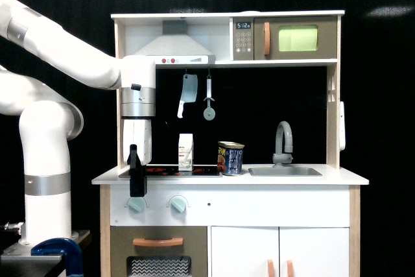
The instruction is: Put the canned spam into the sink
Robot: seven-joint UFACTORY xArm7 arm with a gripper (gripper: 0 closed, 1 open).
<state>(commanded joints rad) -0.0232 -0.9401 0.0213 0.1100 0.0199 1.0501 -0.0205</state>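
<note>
Canned spam on table, beside sink | fingers hang apart from it, spread unclear | transfer not begun.

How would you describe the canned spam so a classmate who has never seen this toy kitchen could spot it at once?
Find the countertop of the toy kitchen, then the sink under the grey tap. On the exterior view's left of the sink stands the canned spam, a dark blue tin with a gold rim, unlike the white carton beyond it.
</note>
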